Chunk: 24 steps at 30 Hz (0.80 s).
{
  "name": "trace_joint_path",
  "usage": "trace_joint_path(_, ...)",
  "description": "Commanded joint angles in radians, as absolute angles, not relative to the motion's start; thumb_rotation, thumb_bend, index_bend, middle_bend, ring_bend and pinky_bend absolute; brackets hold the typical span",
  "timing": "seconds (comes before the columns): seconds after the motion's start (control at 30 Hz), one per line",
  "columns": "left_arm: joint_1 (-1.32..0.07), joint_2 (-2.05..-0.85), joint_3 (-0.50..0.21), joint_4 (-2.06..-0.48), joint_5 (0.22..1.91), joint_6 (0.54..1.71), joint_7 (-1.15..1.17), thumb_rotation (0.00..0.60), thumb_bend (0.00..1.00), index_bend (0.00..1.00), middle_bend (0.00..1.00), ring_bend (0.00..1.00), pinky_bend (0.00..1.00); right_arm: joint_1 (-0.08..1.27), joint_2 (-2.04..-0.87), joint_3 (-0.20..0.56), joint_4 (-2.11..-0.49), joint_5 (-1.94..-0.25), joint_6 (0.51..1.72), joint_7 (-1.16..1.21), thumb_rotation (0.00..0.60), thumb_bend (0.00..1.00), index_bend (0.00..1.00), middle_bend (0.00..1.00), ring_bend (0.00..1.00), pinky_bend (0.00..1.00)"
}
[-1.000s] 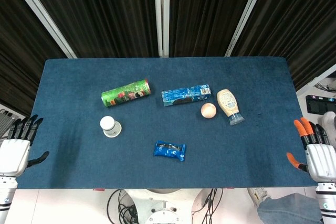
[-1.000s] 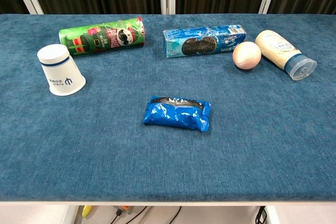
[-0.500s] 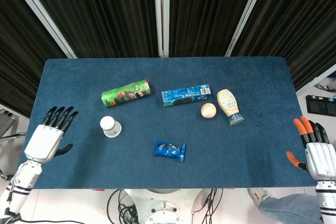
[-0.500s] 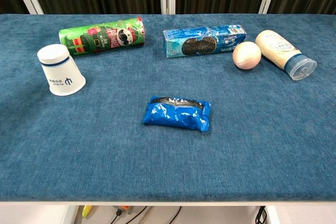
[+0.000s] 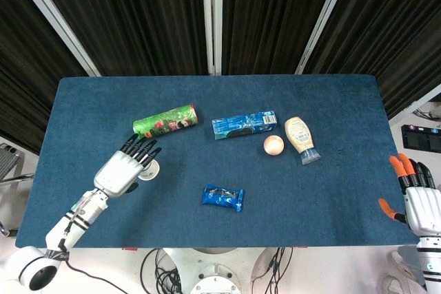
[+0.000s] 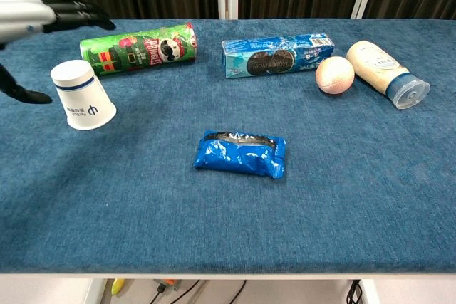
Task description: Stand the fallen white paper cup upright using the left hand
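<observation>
The white paper cup (image 6: 81, 95) with a blue band stands upside down on the blue table at the left, its base facing up. In the head view my left hand (image 5: 125, 168) hovers over the cup (image 5: 150, 169) and hides most of it. The same left hand (image 6: 32, 16) shows in the chest view above and left of the cup, fingers spread, thumb hanging beside the cup's base, nothing held. My right hand (image 5: 418, 201) stays off the table's right edge, fingers apart and empty.
A green chips can (image 5: 165, 122) lies just behind the cup. A blue cookie box (image 5: 244, 124), a peach ball (image 5: 273, 145) and a mayonnaise bottle (image 5: 302, 139) lie at centre right. A blue snack packet (image 5: 222, 197) lies near the front middle.
My left hand has swept from off the table's left edge rightward onto the table, now over the cup. The cup and the right hand have not moved.
</observation>
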<state>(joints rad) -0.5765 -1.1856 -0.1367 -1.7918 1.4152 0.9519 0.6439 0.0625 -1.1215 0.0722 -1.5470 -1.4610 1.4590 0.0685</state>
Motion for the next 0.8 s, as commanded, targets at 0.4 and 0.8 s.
trace_joint_path(0.4, -0.733, -1.298, -0.108, -1.733, 1.088, 0.870, 0.967, 0.600, 0.17, 0.02, 0.02, 0.00, 0.00, 0.067, -1.130, 0.073, -1.514, -1.451, 1.440, 0.107, 0.600, 0.18, 0.00, 0.00, 0.00, 0.00)
trace_joint_path(0.8, -0.806, -1.337, -0.041, -1.723, 1.009, 0.940, 1.148, 0.600, 0.17, 0.16, 0.15, 0.00, 0.00, 0.068, -1.135, 0.074, -1.513, -1.440, 1.430, 0.104, 0.600, 0.18, 0.00, 0.00, 0.00, 0.00)
